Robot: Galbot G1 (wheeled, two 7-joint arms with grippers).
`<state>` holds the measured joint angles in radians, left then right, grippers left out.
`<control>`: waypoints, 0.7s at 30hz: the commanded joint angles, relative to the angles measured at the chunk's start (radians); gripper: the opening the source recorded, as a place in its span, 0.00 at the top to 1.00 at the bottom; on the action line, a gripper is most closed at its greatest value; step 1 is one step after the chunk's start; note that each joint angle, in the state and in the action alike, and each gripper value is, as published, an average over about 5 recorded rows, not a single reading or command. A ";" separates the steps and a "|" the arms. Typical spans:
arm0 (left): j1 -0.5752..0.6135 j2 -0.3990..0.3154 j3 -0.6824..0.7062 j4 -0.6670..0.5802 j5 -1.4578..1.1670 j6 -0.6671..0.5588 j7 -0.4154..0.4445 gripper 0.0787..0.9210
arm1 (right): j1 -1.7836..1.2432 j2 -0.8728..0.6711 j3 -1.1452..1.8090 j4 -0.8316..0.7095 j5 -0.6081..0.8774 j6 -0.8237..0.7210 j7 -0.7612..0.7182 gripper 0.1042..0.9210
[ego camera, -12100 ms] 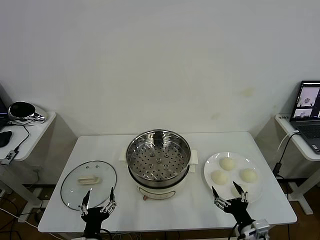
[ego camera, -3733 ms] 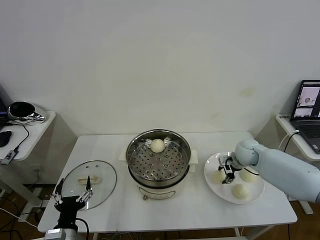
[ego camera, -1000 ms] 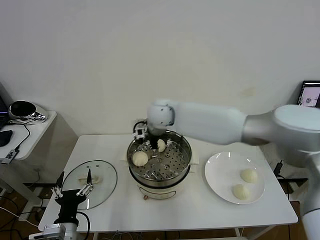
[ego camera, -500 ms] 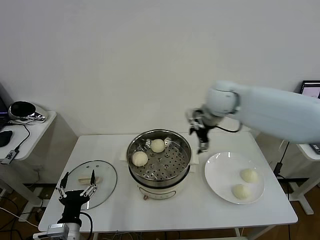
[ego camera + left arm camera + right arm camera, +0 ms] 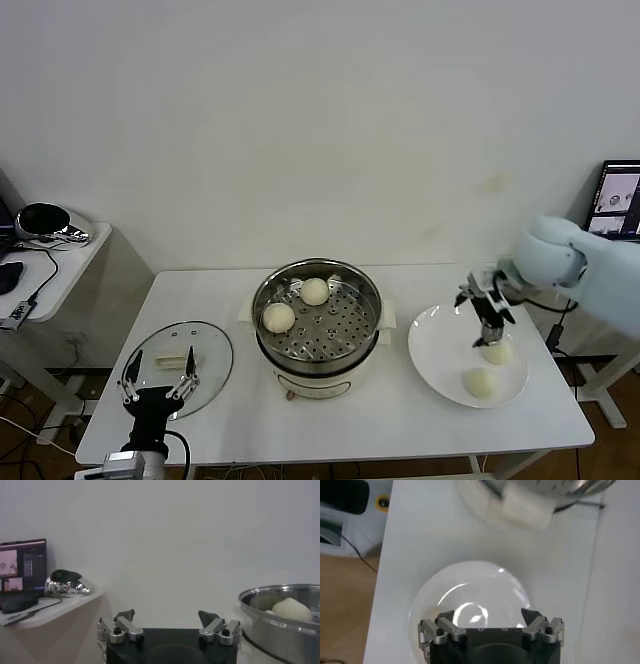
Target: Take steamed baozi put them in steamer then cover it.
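White table point(image 5: 220, 290), plain wall behind. Steamer point(image 5: 318, 318) at centre: 2 steamed baozi point(image 5: 279, 317) on its tray. Plate point(image 5: 438, 350): 2 baozi remaining. Cover point(image 5: 178, 366) lies flat on the table beside the steamer.
Risk: a soft bun dented or rolled off the plate by an off-centre pinch.
Right gripper point(image 5: 486, 300): above the plate, jaws fully spread, empty.
Left gripper point(image 5: 156, 392): parked by the cover, jaws wide, empty.

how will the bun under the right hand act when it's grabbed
The bun looks smooth and round, so it may roll on the flat plate if nudged. It seems soft and light; the open right hand could dent it.
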<state>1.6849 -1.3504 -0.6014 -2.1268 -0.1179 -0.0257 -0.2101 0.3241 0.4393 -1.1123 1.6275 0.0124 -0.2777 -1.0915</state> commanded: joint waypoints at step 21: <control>0.013 -0.007 -0.012 0.007 0.007 -0.004 -0.002 0.12 | -0.480 0.016 0.301 -0.125 -0.203 0.053 0.018 0.12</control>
<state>1.6980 -1.3576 -0.6121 -2.1201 -0.1119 -0.0303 -0.2115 -0.0579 0.4436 -0.8704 1.5361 -0.1593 -0.2331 -1.0776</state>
